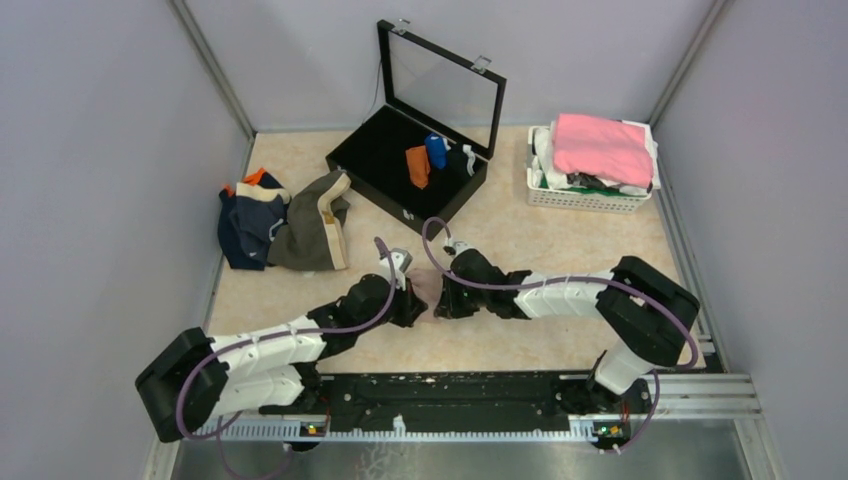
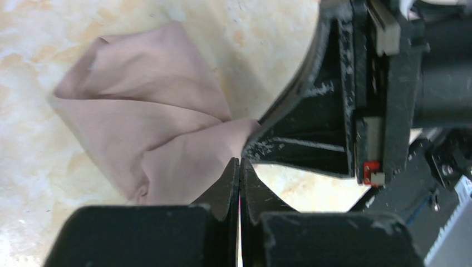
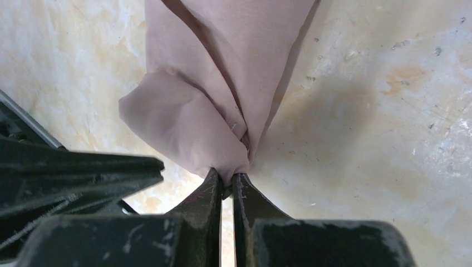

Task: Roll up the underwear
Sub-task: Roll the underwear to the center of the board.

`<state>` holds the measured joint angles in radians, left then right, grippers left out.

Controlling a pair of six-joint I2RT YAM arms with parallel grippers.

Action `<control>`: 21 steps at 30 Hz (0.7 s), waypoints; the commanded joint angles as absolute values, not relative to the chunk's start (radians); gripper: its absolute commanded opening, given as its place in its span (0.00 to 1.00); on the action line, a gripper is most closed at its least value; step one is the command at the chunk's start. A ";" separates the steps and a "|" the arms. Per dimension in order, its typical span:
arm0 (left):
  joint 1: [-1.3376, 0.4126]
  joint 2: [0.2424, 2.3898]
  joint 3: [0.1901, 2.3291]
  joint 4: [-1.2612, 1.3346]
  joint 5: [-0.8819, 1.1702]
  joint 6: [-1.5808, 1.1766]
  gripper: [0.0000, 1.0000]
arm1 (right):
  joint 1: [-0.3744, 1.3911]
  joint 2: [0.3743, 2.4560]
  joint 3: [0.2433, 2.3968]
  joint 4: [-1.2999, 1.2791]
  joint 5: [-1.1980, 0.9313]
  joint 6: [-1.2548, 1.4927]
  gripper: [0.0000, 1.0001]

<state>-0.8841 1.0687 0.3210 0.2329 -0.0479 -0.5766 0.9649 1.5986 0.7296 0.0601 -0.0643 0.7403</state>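
Underwear in hand is one pale pink-beige brief (image 3: 222, 83), lying on the table (image 1: 560, 250) near centre toward 6 o'clock in the top view, directly between the two arms. Handling assessment: thin, light, limp cloth with no stiffness. It puckers into loose folds wherever it is pinched, and I judge it will sag and slide over the smooth top rather than keep a shape. The best hold is on a hem or corner, both grips on the same edge, so that edge can be turned over evenly to start a roll. Right gripper (image 3: 224, 179): fingers drawn together and clamped on a gathered corner of the brief, the cloth bunching out from the tips toward 12 o'clock in its wrist view. Left gripper (image 2: 240, 164): fingers pressed together with no visible gap, tips at the cloth's near edge where two folds meet. A sliver of cloth appears nipped between them, but the bite looks shallow and I judge it may slip. The two grippers sit just beside one another, almost touching. Elsewhere I note larger dark garments heaped at 9 o'clock, an open black case (image 1: 370, 165) at 12 o'clock holding rolled pieces (image 1: 418, 166), and a white basket (image 1: 590, 198) at 2 o'clock.
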 commanded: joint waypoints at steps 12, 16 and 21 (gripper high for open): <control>-0.882 1.180 0.289 0.247 -0.164 -0.619 0.00 | 0.938 1.640 0.819 0.032 -0.151 0.682 0.00; -0.882 1.149 0.279 0.261 -0.159 -0.625 0.00 | 0.937 1.642 0.823 0.024 -0.155 0.674 0.00; -0.882 1.030 0.260 0.334 -0.050 -0.563 0.00 | 0.933 1.643 0.824 0.020 -0.155 0.669 0.00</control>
